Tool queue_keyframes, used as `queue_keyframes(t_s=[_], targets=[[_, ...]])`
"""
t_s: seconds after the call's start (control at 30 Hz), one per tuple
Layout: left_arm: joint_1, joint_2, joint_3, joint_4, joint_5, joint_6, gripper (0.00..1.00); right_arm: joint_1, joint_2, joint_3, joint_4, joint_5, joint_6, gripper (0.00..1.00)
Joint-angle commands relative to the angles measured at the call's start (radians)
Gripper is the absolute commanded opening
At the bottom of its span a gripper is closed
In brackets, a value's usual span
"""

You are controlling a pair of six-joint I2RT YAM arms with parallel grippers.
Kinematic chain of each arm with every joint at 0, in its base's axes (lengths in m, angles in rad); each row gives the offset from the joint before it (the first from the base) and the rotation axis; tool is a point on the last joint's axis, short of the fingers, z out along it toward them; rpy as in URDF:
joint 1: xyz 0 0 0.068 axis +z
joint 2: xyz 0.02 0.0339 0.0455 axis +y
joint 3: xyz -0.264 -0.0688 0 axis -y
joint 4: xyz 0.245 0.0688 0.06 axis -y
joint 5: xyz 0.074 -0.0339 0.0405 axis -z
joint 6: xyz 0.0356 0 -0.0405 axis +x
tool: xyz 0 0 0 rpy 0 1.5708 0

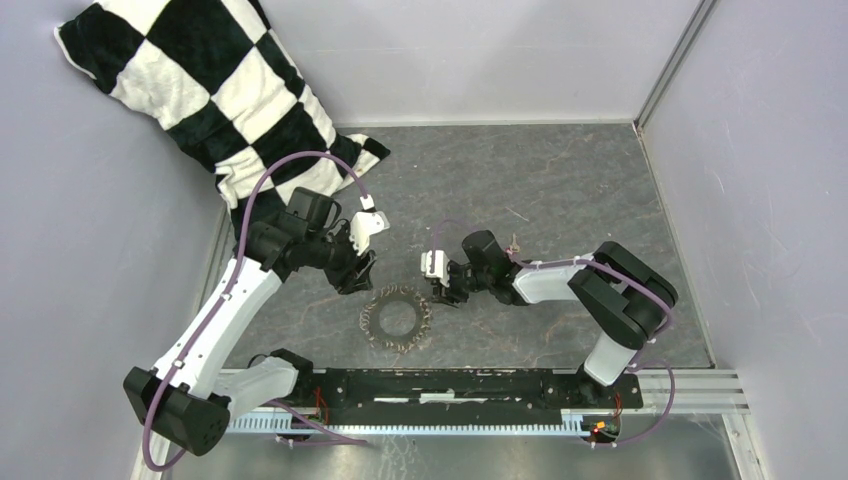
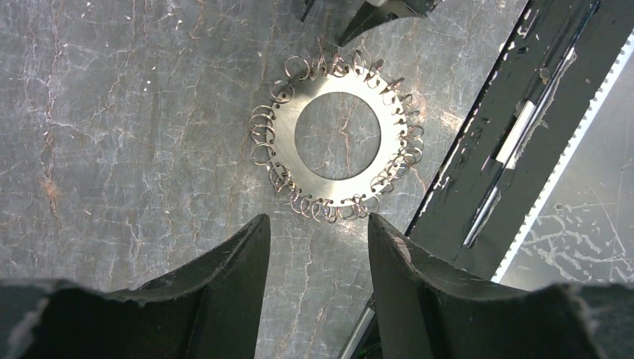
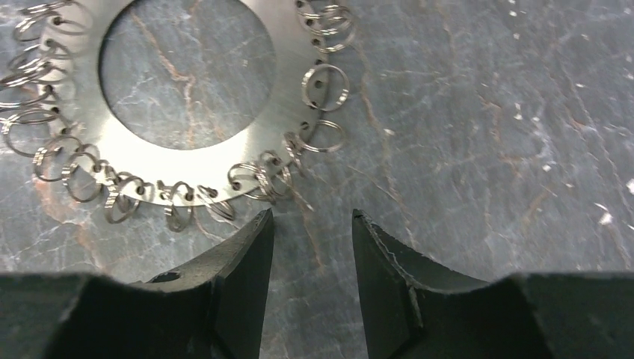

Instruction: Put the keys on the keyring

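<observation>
1. Looking down from the top camera, found the keyring (image 1: 372, 322) lying flat on the grey table (image 1: 560, 190), near the middle, between the two arms. Placed it near and to the right of the left gripper (image 1: 352, 275), and near and to the left of the right gripper (image 1: 443, 292). Judged the right gripper the closer one, just beside the far right rim, with the left a little further off the far left rim. Found a loose red-headed key just beyond the right arm's wrist.
2. Turning to the left wrist view, saw the keyring (image 2: 338, 191) straight ahead of the left gripper (image 2: 315, 224), parted from the fingertips by a strip of bare table. Read the jaws as moderately wide, with nothing between them. Made out a flat bright disc with a round hollow centre, pierced along the rim and hung all round with small wire split rings (image 2: 262, 123). Being round, showed no long axis to line up with.
3. Ending with the right wrist view, found the keyring (image 3: 288, 75) ahead and to the left of the right gripper (image 3: 311, 218), rim rings just beside one fingertip (image 3: 250, 250), contact not certain. Read these jaws as parted by a narrower gap, also empty. Saw no red-headed key in this view, but the top camera showed it to the right of both tools.
</observation>
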Motion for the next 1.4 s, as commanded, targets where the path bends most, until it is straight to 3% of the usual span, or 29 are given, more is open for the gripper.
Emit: queue_keyframes(t_s=[0.0, 0.73, 1.07, 1.37], targets=[[0.005, -0.01, 0.02, 0.009, -0.011, 0.025, 0.58, 0.029, 0.026, 0.033, 0.036, -0.072, -0.057, 0.48], [0.005, -0.037, 0.019, 0.001, -0.026, 0.051, 0.57, 0.074, -0.014, 0.029, -0.037, -0.044, -0.046, 0.01], [0.005, -0.038, 0.03, 0.009, 0.03, 0.064, 0.57, 0.09, -0.184, 0.02, -0.043, -0.016, 0.021, 0.01], [0.003, -0.216, -0.127, 0.158, 0.225, 0.343, 0.62, 0.19, -0.358, 0.128, -0.17, -0.022, -0.027, 0.0]])
